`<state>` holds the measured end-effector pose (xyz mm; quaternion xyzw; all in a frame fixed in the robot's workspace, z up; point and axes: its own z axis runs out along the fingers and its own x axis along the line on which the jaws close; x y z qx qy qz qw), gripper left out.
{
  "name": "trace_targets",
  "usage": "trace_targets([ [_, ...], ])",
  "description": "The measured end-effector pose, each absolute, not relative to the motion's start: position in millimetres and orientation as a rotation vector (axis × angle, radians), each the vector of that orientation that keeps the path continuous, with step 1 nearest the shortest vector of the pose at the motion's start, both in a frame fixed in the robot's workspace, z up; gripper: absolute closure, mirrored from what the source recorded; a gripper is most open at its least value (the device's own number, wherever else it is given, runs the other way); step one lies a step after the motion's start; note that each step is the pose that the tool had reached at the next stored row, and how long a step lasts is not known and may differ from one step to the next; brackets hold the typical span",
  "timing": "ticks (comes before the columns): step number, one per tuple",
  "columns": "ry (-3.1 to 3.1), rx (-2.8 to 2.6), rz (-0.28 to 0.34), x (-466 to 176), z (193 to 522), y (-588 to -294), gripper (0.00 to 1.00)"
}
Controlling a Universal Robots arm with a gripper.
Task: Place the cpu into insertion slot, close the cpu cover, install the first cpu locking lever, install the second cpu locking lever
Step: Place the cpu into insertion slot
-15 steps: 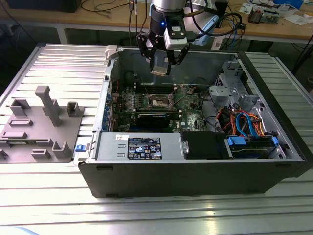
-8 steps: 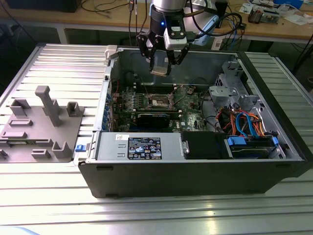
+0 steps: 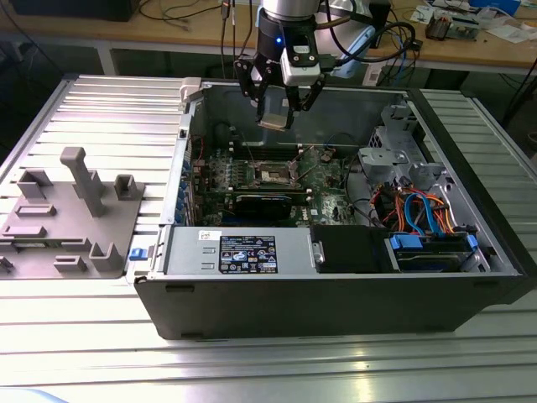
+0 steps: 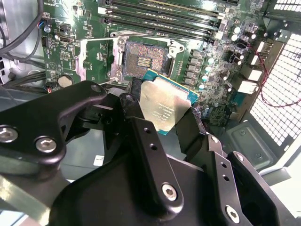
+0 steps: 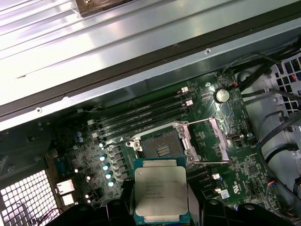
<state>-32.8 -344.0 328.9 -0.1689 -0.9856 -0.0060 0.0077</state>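
Note:
My gripper (image 3: 275, 116) hangs over the open computer case, shut on the cpu (image 3: 275, 122), a flat square chip with a silver top. In both wrist views the cpu (image 4: 164, 101) (image 5: 161, 190) sits between the black fingers (image 4: 133, 95), held in the air short of the insertion slot (image 5: 162, 147) (image 4: 143, 57). The slot lies bare on the green motherboard, below the gripper in the exterior view (image 3: 275, 174). The cpu cover (image 5: 210, 139) (image 4: 96, 59) is swung open beside the slot. Thin wire levers (image 5: 203, 121) run along the cover's edges.
A grey power supply (image 3: 239, 250) fills the case's near side. A drive cage with blue and orange cables (image 3: 419, 210) stands at the exterior view's right. A long black card (image 3: 264, 201) lies near the slot, memory slots (image 5: 146, 115) behind it. A grey fixture (image 3: 71, 218) sits outside the case.

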Motion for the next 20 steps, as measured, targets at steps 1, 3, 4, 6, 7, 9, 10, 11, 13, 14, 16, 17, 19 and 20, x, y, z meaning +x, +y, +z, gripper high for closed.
trace_targets([
  [1,-3.081,-0.530,-0.019,-32.8,328.9,-344.0,0.46],
  [3,-3.080,-0.533,-0.019,-32.8,328.9,-344.0,0.46],
  [4,-3.080,-0.535,-0.019,-32.8,328.9,-344.0,0.46],
  [6,-3.080,-0.537,-0.019,-32.8,328.9,-344.0,0.46],
  [7,-3.079,-0.539,-0.019,-32.8,328.9,-344.0,0.46],
  [9,-3.079,-0.542,-0.019,-32.8,328.9,-344.0,0.46],
  [10,-3.079,-0.544,-0.019,-32.8,328.9,-344.0,0.46],
  [11,-3.078,-0.545,-0.019,-32.8,328.9,-344.0,0.46],
  [13,-3.078,-0.547,-0.019,-32.8,328.9,-344.0,0.46],
  [14,-3.078,-0.548,-0.019,-32.8,328.9,-344.0,0.46],
  [16,-3.077,-0.550,-0.019,-32.8,328.9,-344.0,0.46],
  [17,-3.077,-0.551,-0.019,-32.8,328.9,-344.0,0.46],
  [19,-3.077,-0.553,-0.019,-32.8,328.9,-344.0,0.46],
  [20,-3.077,-0.554,-0.019,-32.8,328.9,-343.9,0.46],
])
